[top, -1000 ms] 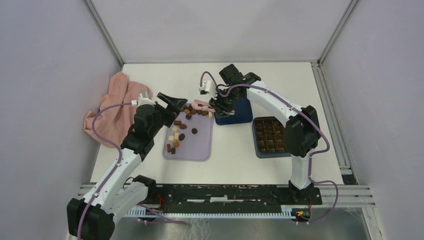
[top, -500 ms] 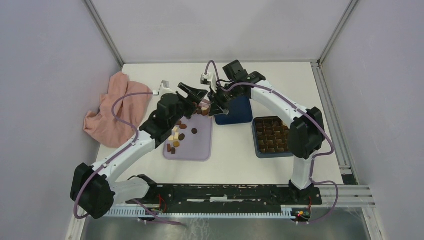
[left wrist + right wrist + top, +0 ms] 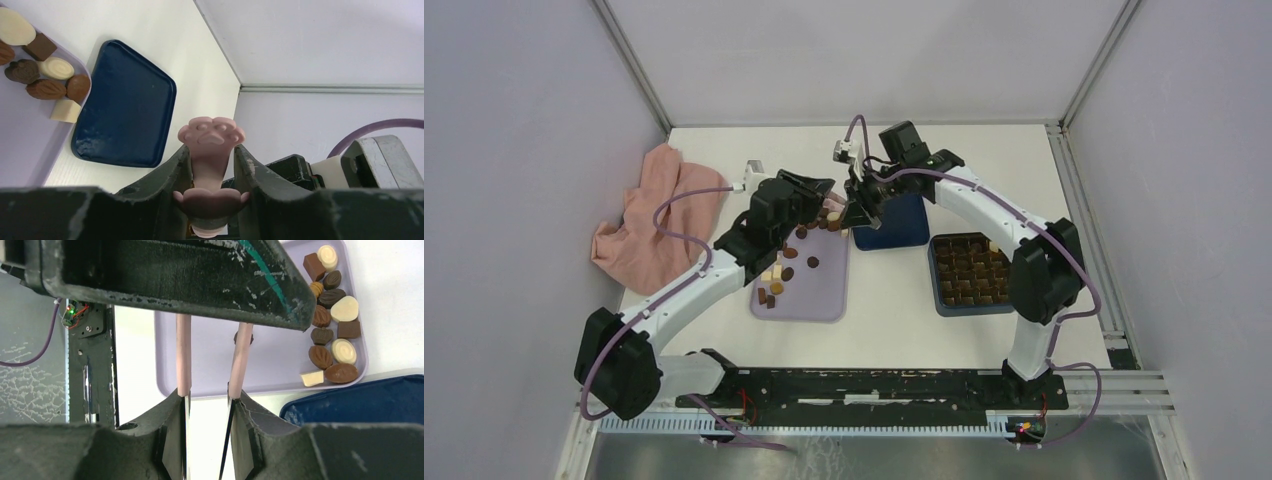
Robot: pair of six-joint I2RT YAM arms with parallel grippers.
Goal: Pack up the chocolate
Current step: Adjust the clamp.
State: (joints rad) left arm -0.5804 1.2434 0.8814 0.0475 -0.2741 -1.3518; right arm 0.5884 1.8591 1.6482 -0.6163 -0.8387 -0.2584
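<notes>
Pieces of chocolate [image 3: 784, 270], dark, mid brown and cream, lie scattered on the lilac tray [image 3: 822, 295]; more cluster at its far corner [image 3: 332, 335] [image 3: 45, 75]. Pink tongs [image 3: 832, 207] with paw-shaped tips hang over the tray's far right corner. My right gripper [image 3: 856, 212] [image 3: 209, 397] is shut on them, their two arms [image 3: 183, 355] pressing against its fingers. My left gripper [image 3: 822, 200] [image 3: 212, 150] is shut on the tongs' paw end [image 3: 212, 132]. One black left finger [image 3: 175, 275] fills the top of the right wrist view.
A dark blue lid [image 3: 899, 225] [image 3: 125, 105] lies right of the tray. The blue box with brown grid compartments [image 3: 969, 272] stands at the right. A pink cloth [image 3: 649, 225] is bunched at the left table edge. Walls close in the back and sides.
My left arm swung right from the tray's left side to the tongs and closed its jaws on their paw end. The right gripper rose a little, still holding the tongs.
</notes>
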